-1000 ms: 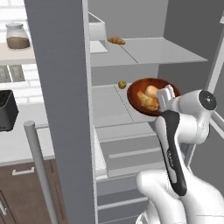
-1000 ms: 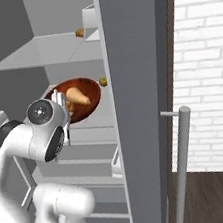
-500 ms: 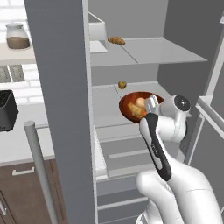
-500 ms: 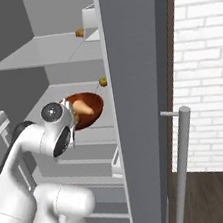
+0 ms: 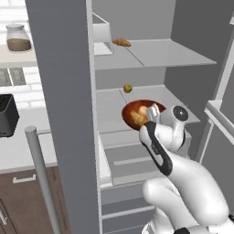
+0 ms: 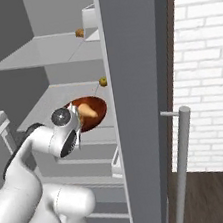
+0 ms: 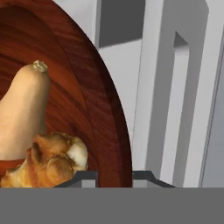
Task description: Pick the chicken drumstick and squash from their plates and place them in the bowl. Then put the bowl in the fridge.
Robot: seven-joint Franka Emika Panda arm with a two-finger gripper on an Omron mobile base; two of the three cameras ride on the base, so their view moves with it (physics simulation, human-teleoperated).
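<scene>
On the far left a pale counter (image 5: pixel 18 151) is running under a white tiled wall, with a black faceted pot (image 5: pixel 8 115) sitting on it and a glass jar (image 5: pixel 18 38) of brown stuff up on a ledge above. Next comes the fridge (image 5: pixel 64 91), its flat grey door edge standing open toward us with a long round metal handle (image 5: pixel 43 178) at its foot. Inside, pale grey shelves (image 5: pixel 151 52) are stacking down to drawers (image 5: pixel 132 160). A small golden pastry (image 5: pixel 121 42) is lying on the upper shelf, and a little round yellow-brown fruit (image 5: pixel 128 88) is sitting at the back of the middle one. Just in front of it the bowl (image 5: pixel 137 114), glossy reddish-brown wood, is hanging low over the middle shelf. The gripper (image 5: pixel 152 111) is clamping its near rim, fingers drawn together on the wood. In the bowl the smooth tan squash (image 7: pixel 22 109) is lying with its stem up, touching the lumpy golden drumstick (image 7: pixel 48 162) beside it. From the right side, the fridge wall is standing between camera and shelves, and a white brick wall (image 6: pixel 207 59) is rising over dark wood flooring (image 6: pixel 212 199).
</scene>
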